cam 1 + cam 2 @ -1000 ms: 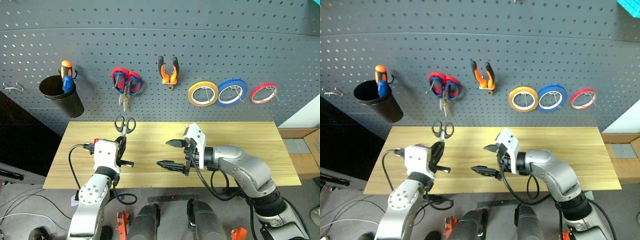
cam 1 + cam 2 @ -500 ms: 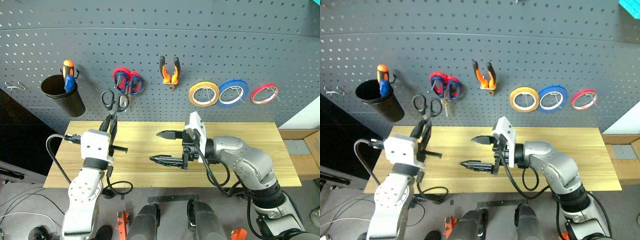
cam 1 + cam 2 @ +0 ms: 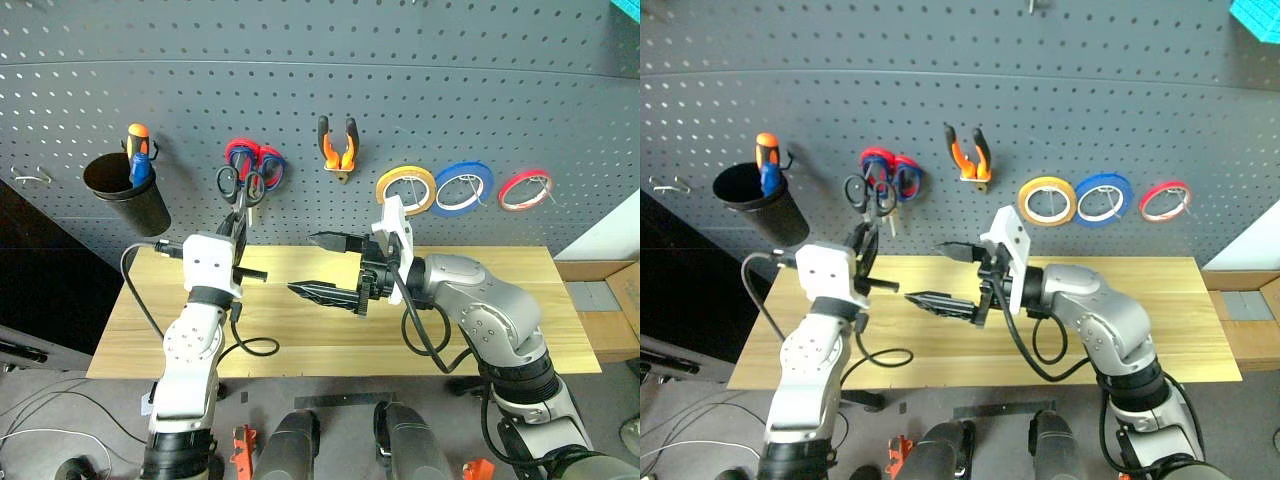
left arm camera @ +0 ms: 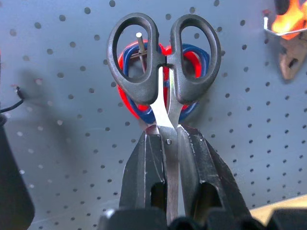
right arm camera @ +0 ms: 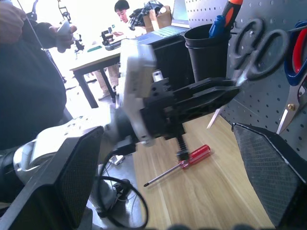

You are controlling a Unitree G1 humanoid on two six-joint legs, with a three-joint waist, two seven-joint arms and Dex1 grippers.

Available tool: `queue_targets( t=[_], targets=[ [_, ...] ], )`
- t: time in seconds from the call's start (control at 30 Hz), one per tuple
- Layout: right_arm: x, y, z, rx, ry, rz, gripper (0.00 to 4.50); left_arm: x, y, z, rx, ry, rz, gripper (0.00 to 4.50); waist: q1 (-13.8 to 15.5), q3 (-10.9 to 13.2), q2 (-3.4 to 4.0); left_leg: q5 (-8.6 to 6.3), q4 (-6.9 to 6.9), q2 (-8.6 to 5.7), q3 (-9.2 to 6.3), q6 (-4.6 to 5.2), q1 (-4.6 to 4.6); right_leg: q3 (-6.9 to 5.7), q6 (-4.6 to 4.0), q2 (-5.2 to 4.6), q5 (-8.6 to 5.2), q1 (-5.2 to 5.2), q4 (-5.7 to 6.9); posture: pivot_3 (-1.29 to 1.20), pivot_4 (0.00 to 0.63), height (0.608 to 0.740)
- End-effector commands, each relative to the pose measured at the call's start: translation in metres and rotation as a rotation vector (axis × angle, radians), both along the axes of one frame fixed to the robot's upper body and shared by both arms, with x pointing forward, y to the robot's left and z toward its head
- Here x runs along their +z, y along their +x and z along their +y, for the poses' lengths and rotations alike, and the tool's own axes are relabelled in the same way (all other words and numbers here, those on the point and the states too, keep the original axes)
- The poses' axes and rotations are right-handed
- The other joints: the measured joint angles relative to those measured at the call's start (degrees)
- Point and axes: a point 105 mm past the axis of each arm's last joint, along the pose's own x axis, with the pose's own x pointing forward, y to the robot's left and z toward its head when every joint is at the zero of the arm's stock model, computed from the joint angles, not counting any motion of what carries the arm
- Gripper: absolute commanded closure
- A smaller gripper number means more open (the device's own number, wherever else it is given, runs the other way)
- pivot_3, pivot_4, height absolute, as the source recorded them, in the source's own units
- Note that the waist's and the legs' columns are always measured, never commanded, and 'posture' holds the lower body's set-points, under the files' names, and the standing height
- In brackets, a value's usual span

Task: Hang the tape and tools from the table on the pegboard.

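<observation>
Here the left gripper [image 4: 168,143] is clamped on the blades of the black-handled scissors [image 4: 164,55], handles up against the pegboard [image 3: 400,60] over the red-and-blue scissors [image 3: 262,160]. The right gripper [image 3: 320,265] hangs with jaws apart above the table [image 3: 520,300]. A red-handled screwdriver [image 5: 180,165] lies near the table's left edge.

The scissors [image 4: 163,62] sit before the pegboard [image 3: 420,70], left of the pliers [image 3: 337,146]; the screwdriver [image 5: 180,166] lies on the table [image 3: 520,300].

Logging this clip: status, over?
Left gripper shut on black scissors, raised at pegboard. Right gripper open. Red-and-blue scissors occupy hook behind.
</observation>
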Motion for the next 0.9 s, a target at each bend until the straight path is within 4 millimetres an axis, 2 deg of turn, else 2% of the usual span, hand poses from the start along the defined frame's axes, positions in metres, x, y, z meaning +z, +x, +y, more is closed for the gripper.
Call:
queue_targets(
  t=[0.03, 0.2, 0.3, 0.37, 0.43, 0.57, 0.7, 0.77, 0.9],
  targets=[
    [0.011, -0.008, 0.002, 0.02, 0.03, -0.05, 0.0, 0.004, 0.013, -0.005, -0.018, -0.011, -0.005, 4.42, 0.0, -0.1, -0.03, 0.0, 0.0, 0.0, 0.01, 0.0, 0.0, 0.01, 0.0, 0.01, 0.01, 0.0, 0.0, -0.03, 0.189, 0.74],
    [0.013, -0.003, 0.002, -0.019, 0.028, -0.071, 0.0, -0.012, 0.039, 0.004, 0.034, -0.036, 0.107, 4.42, -0.1, -0.1, -0.04, 0.0, 0.01, 0.01, 0.03, -0.01, 0.01, 0.01, -0.01, 0.01, 0.03, -0.02, 0.02, -0.04, 0.192, 0.74],
    [0.029, 0.021, -0.004, -0.179, 0.108, -0.086, 0.0, -0.019, 0.048, 0.006, 0.028, -0.061, 0.181, 4.42, -0.2, -0.3, -0.03, 0.01, 0.01, 0.01, 0.04, -0.01, 0.03, 0.03, 0.0, 0.01, 0.03, -0.01, 0.03, -0.05, 0.194, 0.74],
    [0.028, 0.029, -0.006, -0.223, 0.103, -0.083, 0.0, -0.021, 0.05, 0.005, 0.017, -0.073, 0.208, 3.7, -0.4, -0.5, 0.03, 0.01, 0.0, 0.01, 0.08, -0.01, 0.09, 0.09, 0.0, 0.0, 0.04, 0.0, 0.06, -0.05, 0.195, 0.74],
    [0.025, 0.028, -0.007, -0.218, 0.09, -0.082, 0.0, -0.021, 0.049, 0.003, 0.005, -0.066, 0.212, 3.11, -0.6, -0.5, 0.03, 0.01, 0.0, 0.0, 0.1, -0.01, 0.11, 0.11, 0.01, 0.04, 0.05, 0.01, 0.07, -0.05, 0.196, 0.74],
    [0.016, 0.024, -0.007, -0.2, 0.051, -0.081, 0.0, -0.038, 0.035, 0.016, 0.046, -0.125, 0.268, 1.76, -1.1, -0.5, 0.03, 0.01, 0.0, 0.04, 0.09, -0.03, 0.03, 0.11, 0.0, 0.07, 0.05, -0.07, 0.05, -0.04, 0.197, 0.74],
    [0.009, 0.021, -0.008, -0.183, 0.029, -0.075, 0.0, -0.081, -0.001, 0.057, 0.189, -0.328, 0.445, 1.76, -1.8, -0.5, 0.03, -0.02, -0.03, 0.11, 0.14, -0.03, 0.06, 0.19, 0.0, 0.05, 0.05, -0.07, 0.0, -0.01, 0.201, 0.74],
    [0.008, 0.022, -0.008, -0.181, 0.026, -0.072, 0.0, -0.104, -0.017, 0.069, 0.236, -0.37, 0.554, 1.76, -1.8, -0.5, 0.04, -0.03, -0.04, 0.19, 0.13, -0.01, 0.06, 0.17, 0.0, 0.12, 0.05, -0.12, 0.05, 0.0, 0.201, 0.74],
    [-0.002, 0.022, -0.002, -0.156, -0.016, -0.056, 0.0, -0.133, -0.028, 0.089, 0.344, -0.373, 0.699, 1.76, -1.2, -0.5, 0.02, -0.03, -0.01, 0.2, 0.07, -0.01, 0.12, 0.11, 0.0, 0.22, 0.04, 0.0, 0.05, 0.02, 0.207, 0.74]
  ],
)
